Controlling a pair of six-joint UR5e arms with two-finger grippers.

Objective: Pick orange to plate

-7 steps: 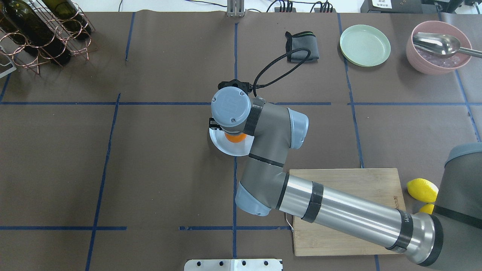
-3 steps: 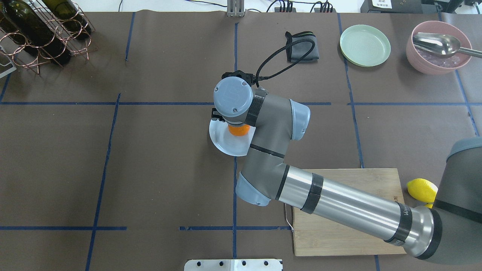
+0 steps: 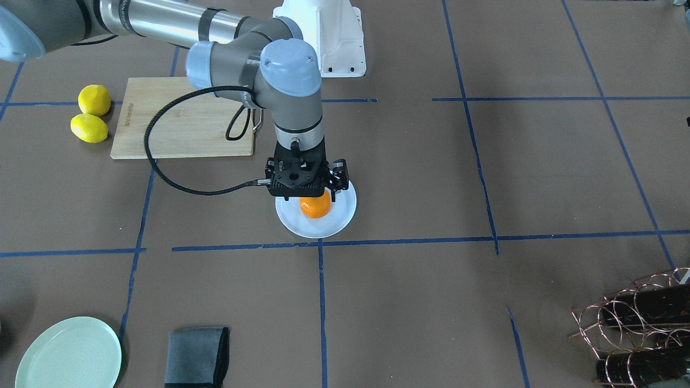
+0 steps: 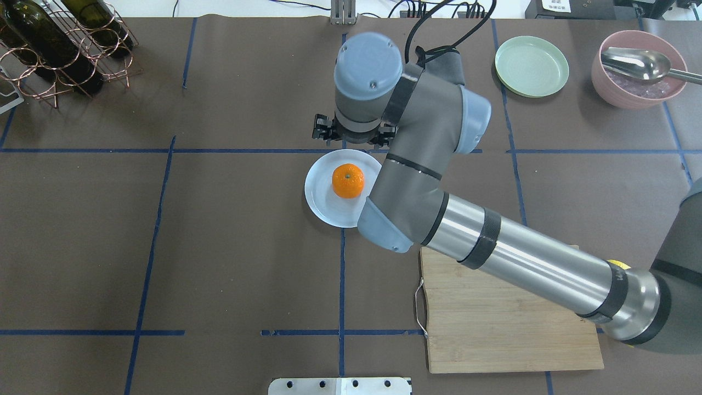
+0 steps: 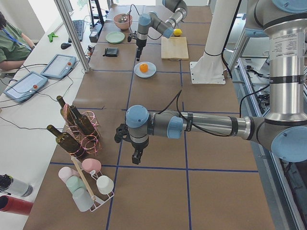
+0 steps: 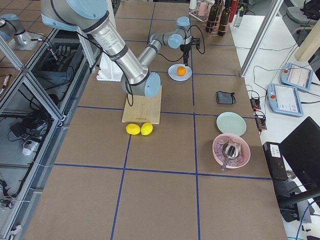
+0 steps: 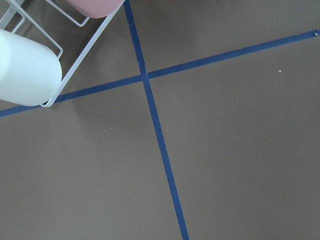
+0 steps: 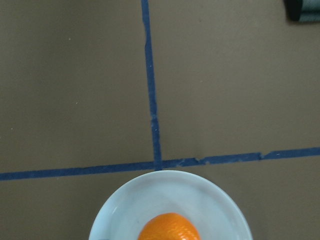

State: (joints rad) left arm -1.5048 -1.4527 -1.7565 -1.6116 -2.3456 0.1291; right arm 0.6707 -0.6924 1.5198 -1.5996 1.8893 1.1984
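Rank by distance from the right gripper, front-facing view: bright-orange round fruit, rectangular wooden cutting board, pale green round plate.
From the right gripper:
1. bright-orange round fruit: just below it, on the white plate.
2. wooden cutting board: toward the robot's base, on its right side.
3. pale green plate: far table edge, robot's right.

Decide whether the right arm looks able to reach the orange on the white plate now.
Probably yes: the right gripper hangs open close over the plate, and the orange lies uncovered with nothing between.
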